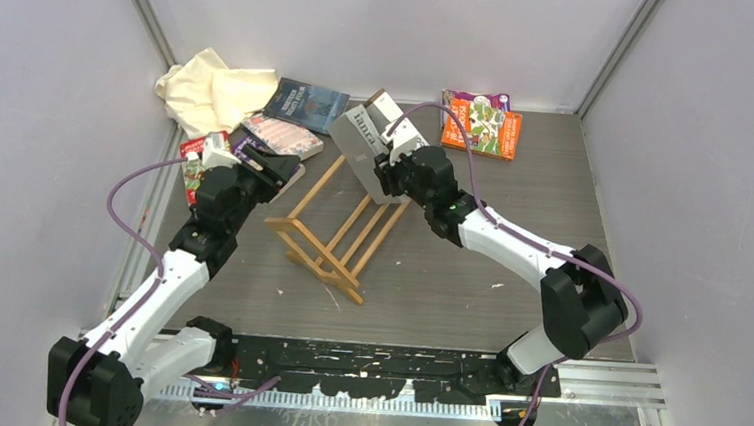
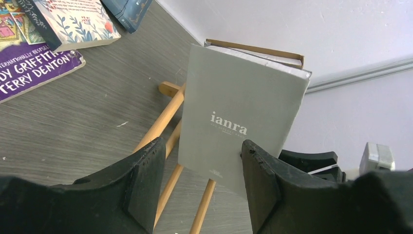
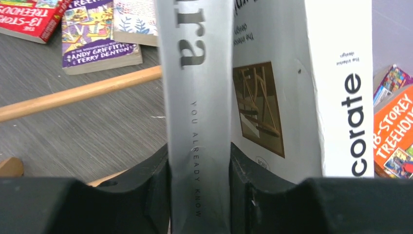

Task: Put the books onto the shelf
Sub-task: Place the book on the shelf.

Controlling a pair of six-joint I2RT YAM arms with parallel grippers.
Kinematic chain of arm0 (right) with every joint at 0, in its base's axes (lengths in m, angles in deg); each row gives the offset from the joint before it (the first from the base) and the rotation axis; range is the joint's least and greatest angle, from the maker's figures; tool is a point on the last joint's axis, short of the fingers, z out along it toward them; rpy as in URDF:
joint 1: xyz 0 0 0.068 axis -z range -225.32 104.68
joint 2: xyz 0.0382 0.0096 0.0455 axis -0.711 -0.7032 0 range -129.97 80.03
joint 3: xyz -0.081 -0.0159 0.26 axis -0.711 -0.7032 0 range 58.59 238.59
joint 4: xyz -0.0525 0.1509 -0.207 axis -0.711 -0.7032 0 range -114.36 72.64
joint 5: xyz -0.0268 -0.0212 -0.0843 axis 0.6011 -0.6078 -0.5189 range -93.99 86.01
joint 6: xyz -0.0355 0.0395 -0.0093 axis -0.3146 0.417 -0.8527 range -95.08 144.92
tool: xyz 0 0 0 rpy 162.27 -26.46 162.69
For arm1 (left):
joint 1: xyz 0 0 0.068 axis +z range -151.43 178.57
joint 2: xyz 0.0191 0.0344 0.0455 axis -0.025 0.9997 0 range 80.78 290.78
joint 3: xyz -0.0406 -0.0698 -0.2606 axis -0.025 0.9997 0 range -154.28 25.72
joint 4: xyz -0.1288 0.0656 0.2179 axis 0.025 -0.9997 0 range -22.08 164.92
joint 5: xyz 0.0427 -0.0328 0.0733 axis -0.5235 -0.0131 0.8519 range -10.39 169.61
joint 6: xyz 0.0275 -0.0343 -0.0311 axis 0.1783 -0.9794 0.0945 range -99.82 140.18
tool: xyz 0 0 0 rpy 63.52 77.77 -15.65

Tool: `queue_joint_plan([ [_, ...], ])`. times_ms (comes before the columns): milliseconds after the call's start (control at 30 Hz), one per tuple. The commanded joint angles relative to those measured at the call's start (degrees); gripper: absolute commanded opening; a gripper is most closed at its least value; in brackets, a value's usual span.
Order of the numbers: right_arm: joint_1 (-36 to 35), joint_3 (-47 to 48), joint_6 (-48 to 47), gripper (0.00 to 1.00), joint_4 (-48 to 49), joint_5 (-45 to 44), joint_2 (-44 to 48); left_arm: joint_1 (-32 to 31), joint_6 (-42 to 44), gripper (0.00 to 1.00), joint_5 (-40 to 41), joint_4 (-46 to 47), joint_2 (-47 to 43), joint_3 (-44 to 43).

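Grey book | right claw clamped across it | left claw apart, holding nothing

Top external: high at the near edge, looking down over the whole table.
Left wrist: low, looking past the left gripper at the grey book mid-frame, near.
Right wrist: behind the right gripper, tight against that book's spine.
All three views share the book and the shelf.

Left tool agape, right tool clamped, both arms outstretched
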Motion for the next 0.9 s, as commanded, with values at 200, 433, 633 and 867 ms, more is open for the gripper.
queue_joint_plan([
  [200,0.6,-2.1,-0.4,0.59,5.5,-7.6,-2.2,-1.1,1.5,0.58,-1.3,7.3,2.5,-0.3],
  [433,0.6,-1.8,-0.1,0.63,4.3,-8.1,-1.6,-1.2,1.3,0.58,-1.4,6.3,2.3,-0.9],
  [633,0.5,1.5,-0.1,0.66,-0.1,-9.1,0.6,-1.2,0.7,0.58,-1.2,3.6,2.4,-3.1],
  [867,0.5,7.4,-0.2,0.69,-6.2,-9.9,2.1,-1.2,0.2,0.58,-0.4,-0.2,3.3,-6.4],
])
